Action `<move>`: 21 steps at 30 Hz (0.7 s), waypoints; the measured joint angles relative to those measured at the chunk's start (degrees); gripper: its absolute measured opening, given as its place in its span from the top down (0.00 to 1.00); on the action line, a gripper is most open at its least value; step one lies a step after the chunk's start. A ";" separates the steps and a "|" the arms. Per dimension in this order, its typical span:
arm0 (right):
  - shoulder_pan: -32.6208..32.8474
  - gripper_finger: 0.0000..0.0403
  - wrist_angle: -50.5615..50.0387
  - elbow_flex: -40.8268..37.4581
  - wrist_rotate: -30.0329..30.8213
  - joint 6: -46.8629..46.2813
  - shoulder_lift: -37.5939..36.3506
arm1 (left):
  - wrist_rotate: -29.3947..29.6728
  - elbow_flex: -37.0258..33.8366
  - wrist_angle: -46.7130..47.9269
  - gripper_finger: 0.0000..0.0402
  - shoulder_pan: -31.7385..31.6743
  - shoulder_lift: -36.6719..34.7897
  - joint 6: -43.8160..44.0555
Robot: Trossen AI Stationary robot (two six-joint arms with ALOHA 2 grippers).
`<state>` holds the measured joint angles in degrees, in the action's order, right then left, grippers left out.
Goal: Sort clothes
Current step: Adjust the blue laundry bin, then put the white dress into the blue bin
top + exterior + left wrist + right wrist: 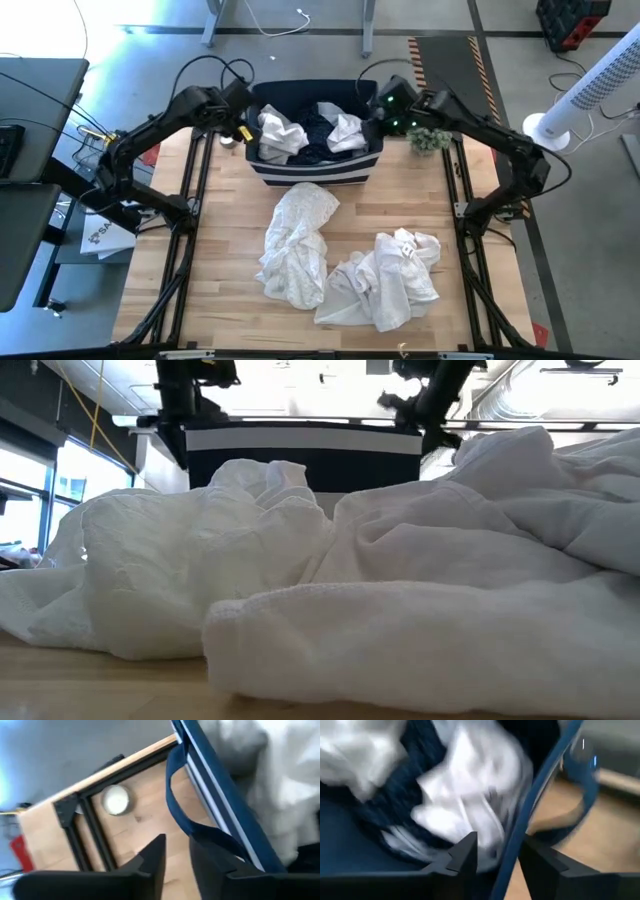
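Both arms reach to the navy striped bin (315, 165), the left tool (176, 851) slightly parted and empty outside its wall, the right tool (497, 851) part-open astride the rim, while white clothes (297, 245) await sorting on the table (230, 215).

We see a light wooden table (350, 215) with a dark frame along its sides. Directly on it, at the far edge, stands a navy bin (316, 165) with white stripes (one blue handle hangs down its side). Nearer the front lie two crumpled white garments: one long white heap (297, 245) near the middle, another white heap (388, 280) just to its right, their edges touching.
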<state>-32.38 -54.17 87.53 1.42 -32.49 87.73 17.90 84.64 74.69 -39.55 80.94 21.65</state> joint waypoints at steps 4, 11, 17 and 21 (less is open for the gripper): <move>1.05 0.60 4.09 3.36 6.20 0.99 -3.68 | -4.18 0.03 0.09 0.67 -0.12 -3.78 1.40; 4.88 0.58 10.91 6.62 9.60 7.05 -12.16 | -6.95 0.06 0.34 0.59 4.01 -13.65 6.61; 10.10 0.58 9.63 6.58 10.70 9.48 -16.43 | -7.46 0.14 0.33 0.61 17.12 -21.18 12.76; 12.27 0.58 8.75 6.53 12.19 10.17 -16.52 | -8.01 0.15 0.36 0.62 30.67 -22.21 13.86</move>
<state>-20.12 -45.43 94.06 13.61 -22.33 71.20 9.90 84.79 75.05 -8.88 58.74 35.51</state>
